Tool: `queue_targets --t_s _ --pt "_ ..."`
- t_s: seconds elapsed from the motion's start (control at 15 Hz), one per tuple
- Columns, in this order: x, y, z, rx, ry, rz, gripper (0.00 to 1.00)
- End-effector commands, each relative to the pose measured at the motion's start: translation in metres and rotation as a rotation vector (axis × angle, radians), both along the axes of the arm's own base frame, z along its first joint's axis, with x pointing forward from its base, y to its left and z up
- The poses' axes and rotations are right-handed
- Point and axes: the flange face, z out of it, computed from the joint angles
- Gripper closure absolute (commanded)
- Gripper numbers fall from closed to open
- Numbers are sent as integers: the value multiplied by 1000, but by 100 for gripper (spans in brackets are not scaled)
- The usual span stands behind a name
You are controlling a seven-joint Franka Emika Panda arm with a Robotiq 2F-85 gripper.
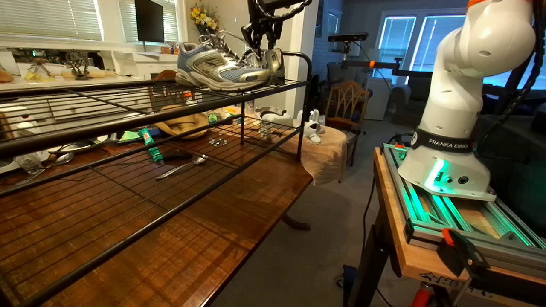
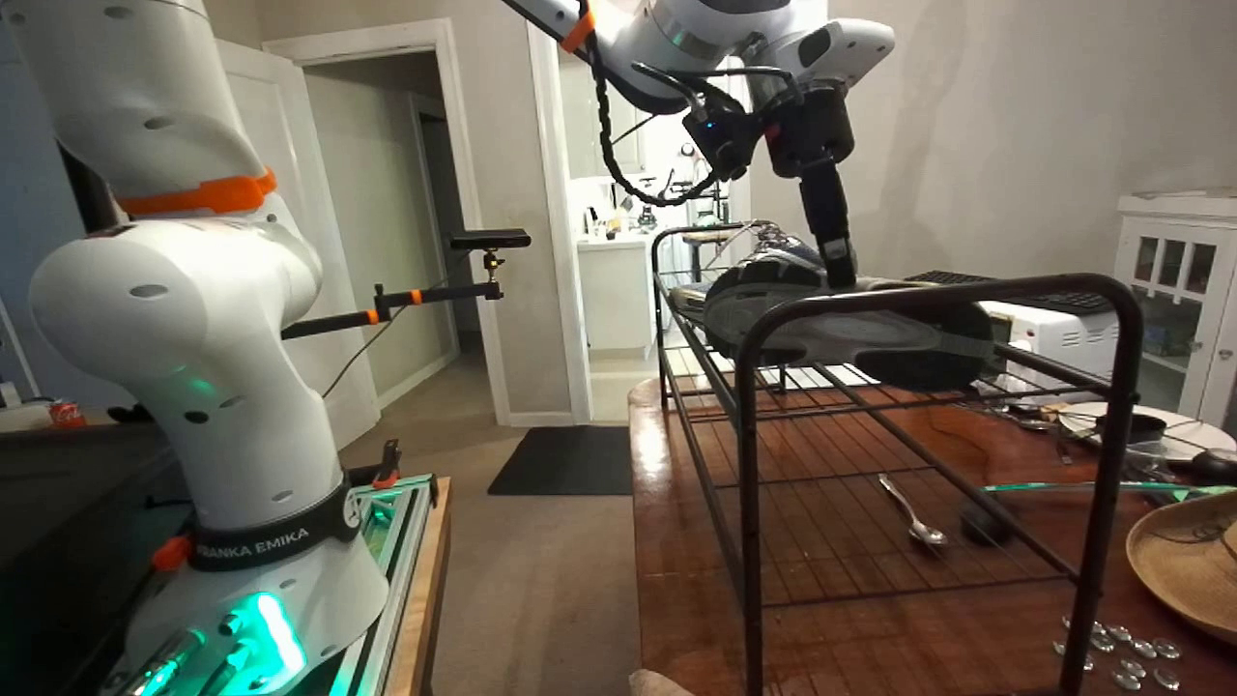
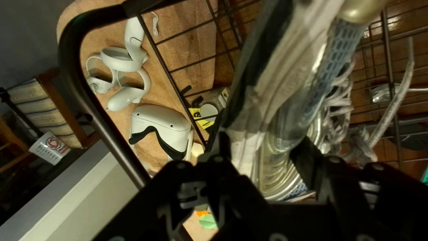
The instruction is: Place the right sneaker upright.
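The right sneaker [image 2: 870, 338] lies on its side at the end of the rack's top shelf, its grey and black sole turned outward. In an exterior view it sits behind the twin [image 1: 276, 63], seen end-on. My gripper [image 1: 264, 47] points down at its upper edge. In the wrist view the sneaker [image 3: 277, 87] fills the gap between my fingers [image 3: 262, 145], one along the sole and one along the upper; the fingers look partly closed on it. The twin sneaker [image 1: 222, 66] stands upright beside it.
The black wire rack [image 2: 1015, 284] has a raised end rail close to the shoe. It stands on a wooden table [image 1: 204, 221] with a spoon [image 2: 913, 512] and straw hat [image 2: 1193, 561]. A white headset [image 3: 162, 124] and controllers [image 3: 123, 97] lie below the rack's end.
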Motion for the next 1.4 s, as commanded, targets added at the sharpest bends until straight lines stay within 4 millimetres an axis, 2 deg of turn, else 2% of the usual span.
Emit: queue_targets --t_s 0.0,0.27,0.53,0.73,0.93,1.33 --pt "-13 5 7 95 -78 51 76" --pt "-18 -2 14 175 -232 125 76" --pt "-22 -15 10 244 -339 205 76" --pt "-25 -26 3 299 -324 260 76" --pt "-27 -39 4 350 -326 307 76" --pt "-28 -61 4 275 -254 382 76"
